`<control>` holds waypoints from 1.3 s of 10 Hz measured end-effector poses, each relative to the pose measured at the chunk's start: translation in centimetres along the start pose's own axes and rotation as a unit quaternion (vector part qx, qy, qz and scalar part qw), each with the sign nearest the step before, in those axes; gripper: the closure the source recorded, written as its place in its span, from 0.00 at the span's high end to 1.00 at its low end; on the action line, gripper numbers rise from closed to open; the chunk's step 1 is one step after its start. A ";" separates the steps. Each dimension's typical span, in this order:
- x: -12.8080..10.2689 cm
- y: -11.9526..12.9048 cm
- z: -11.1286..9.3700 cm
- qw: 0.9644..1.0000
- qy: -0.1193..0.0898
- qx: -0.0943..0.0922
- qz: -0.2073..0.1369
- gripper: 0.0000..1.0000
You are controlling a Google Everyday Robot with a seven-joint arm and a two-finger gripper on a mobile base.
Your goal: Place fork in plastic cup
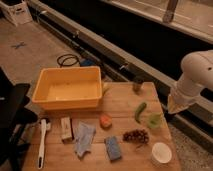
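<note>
Jaws closed tight describe the gripper, which hangs at the end of the white arm off the right edge of the tabletop, above and just to the right of the plastic cup; whether anything slim is pinched between them I cannot tell, since the tip shows only as a pale wedge against the dark floor. No fork can be made out lying anywhere on the wood, so it may well be in the grip, but that is a judgement and not something seen. The light green cup stands upright near the right edge, just beside the green cucumber-like vegetable, and nothing sticks out of it, so the placing itself is not yet done: what seems left is to bring the gripper over the cup's mouth, lower it and let go. Counting outward from there: one green cup, one green vegetable, one small dark cup toward the back, one bunch of dark grapes, one white round cup at the front right, one round red-orange fruit, one blue sponge, one bluish cloth, one small tan block, one white long-handled brush, and one yellow tub, empty as far as can be seen.
</note>
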State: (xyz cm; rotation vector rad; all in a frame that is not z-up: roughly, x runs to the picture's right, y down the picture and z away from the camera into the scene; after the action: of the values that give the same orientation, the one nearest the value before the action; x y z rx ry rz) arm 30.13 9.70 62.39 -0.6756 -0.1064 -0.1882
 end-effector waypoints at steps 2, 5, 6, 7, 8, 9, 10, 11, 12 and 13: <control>0.5 -0.1 0.9 1.000 -0.007 -0.010 0.006 0.00; 0.9 -0.4 2.4 1.000 -0.020 -0.023 0.007 0.00; 1.0 -0.6 2.8 0.999 -0.026 -0.025 0.005 0.00; 1.2 -0.9 3.5 0.999 -0.034 -0.028 0.005 0.00; 1.4 -1.2 4.0 0.999 -0.040 -0.030 0.004 0.00; 1.5 -1.4 4.5 0.998 -0.047 -0.031 0.003 0.00; 1.5 -1.7 5.1 0.998 -0.055 -0.032 0.001 0.00; 1.7 -1.9 5.9 0.997 -0.063 -0.035 0.001 0.00; 1.8 -2.0 6.4 0.997 -0.068 -0.037 0.001 0.00; 1.9 -2.0 7.1 0.996 -0.074 -0.041 0.000 0.00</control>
State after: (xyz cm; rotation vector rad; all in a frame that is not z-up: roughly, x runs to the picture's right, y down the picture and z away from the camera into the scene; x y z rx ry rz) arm 31.26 12.39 69.41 -0.7719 -0.2419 -0.1422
